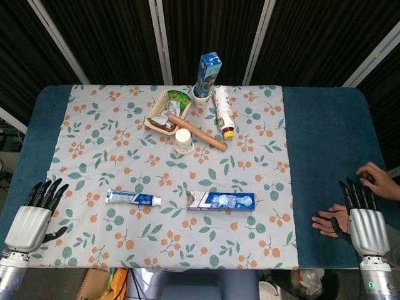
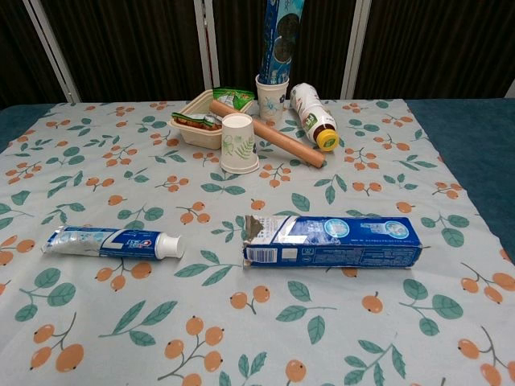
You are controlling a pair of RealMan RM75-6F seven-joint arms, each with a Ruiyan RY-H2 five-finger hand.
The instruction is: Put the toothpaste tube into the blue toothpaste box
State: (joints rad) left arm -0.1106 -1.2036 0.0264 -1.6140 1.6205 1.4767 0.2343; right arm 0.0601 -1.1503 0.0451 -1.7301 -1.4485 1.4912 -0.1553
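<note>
The toothpaste tube [image 1: 133,199] [image 2: 113,241] lies flat on the floral cloth, its white cap pointing right. To its right lies the blue toothpaste box [image 1: 221,200] [image 2: 332,240], lengthwise, with its open flap end facing the tube's cap. A small gap separates them. My left hand [image 1: 34,212] hovers at the table's near left corner, fingers spread, holding nothing. My right hand [image 1: 364,219] hovers at the near right edge, fingers extended and empty. Neither hand appears in the chest view.
At the back stand a tray [image 1: 160,112] with snack packets, an upturned paper cup [image 1: 184,140], a wooden rolling pin [image 1: 197,132], a lying bottle [image 1: 223,112] and a cup holding a tall blue box [image 1: 207,76]. A person's hand [image 1: 379,180] shows at the right edge.
</note>
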